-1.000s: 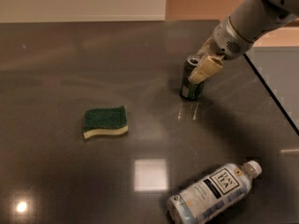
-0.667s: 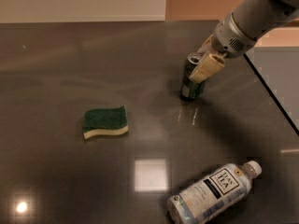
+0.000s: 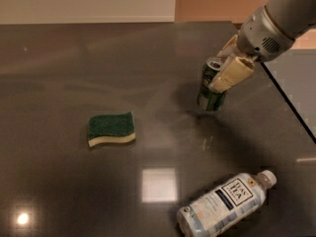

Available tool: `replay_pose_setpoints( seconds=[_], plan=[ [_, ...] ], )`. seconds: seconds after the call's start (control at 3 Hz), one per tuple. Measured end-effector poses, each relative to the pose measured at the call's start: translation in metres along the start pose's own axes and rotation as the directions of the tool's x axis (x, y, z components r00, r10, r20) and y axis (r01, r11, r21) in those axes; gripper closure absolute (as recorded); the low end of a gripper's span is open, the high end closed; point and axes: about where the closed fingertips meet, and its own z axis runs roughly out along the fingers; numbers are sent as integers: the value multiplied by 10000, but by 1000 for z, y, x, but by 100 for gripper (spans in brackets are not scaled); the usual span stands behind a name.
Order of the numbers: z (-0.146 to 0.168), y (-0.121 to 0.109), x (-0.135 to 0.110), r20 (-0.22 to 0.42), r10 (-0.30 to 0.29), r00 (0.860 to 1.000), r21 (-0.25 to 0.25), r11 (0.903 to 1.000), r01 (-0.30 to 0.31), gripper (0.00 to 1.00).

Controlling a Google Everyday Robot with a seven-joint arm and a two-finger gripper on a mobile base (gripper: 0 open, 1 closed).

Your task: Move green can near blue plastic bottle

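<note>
The gripper is at the right rear of the surface, its jaws closed on the green can. The nearer jaw covers the can's right side and much of its label, and the far jaw is mostly hidden behind the rim. The arm is cut off at the top right corner. The can looks tilted, but whether its base touches the surface is hard to tell. The blue plastic bottle is clipped at its lower end by the bottom edge, and most of its label text is too small to read.
</note>
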Motion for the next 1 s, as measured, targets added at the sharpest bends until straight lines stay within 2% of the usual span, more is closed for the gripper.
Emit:
replay_pose_setpoints(
  seconds=[0.33,1.0],
  plan=[
    [-8,29,0,-96,-11,10000,-26,10000,11,100],
    [-7,80,4,-540,271,9982,299,9992,-255,100]
  ],
)
